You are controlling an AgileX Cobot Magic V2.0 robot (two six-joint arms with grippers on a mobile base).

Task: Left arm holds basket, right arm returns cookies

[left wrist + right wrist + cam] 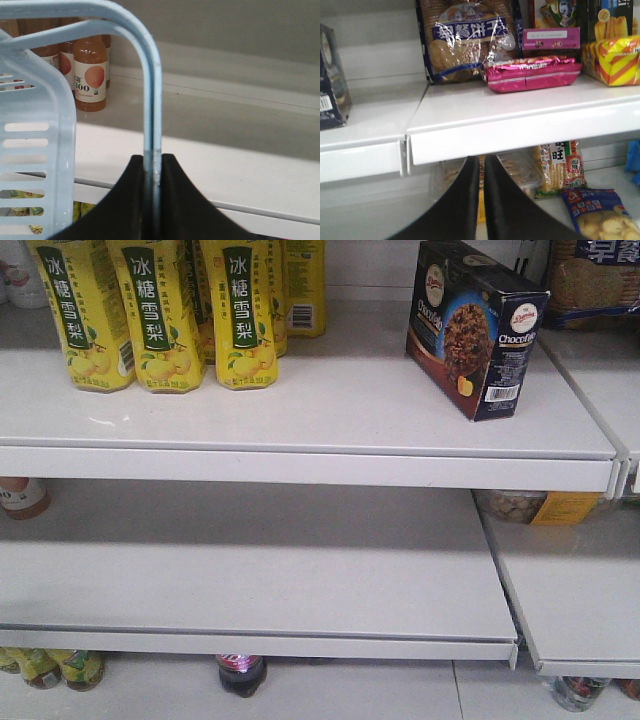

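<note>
While the left claw (152, 172) clamps the basket handle (150, 100), the cookie box (474, 328) stands shelved left of the closed, empty right claw (481, 172), so the return looks done.

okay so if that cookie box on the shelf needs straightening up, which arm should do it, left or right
Right. The left gripper is shut on the basket handle. The right gripper is shut and holds nothing, and the cookie box stands at the left edge of its wrist view.

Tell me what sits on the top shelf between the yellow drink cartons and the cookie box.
Nothing: in the front view, only bare white shelf separates the yellow cartons from the cookie box.
</note>
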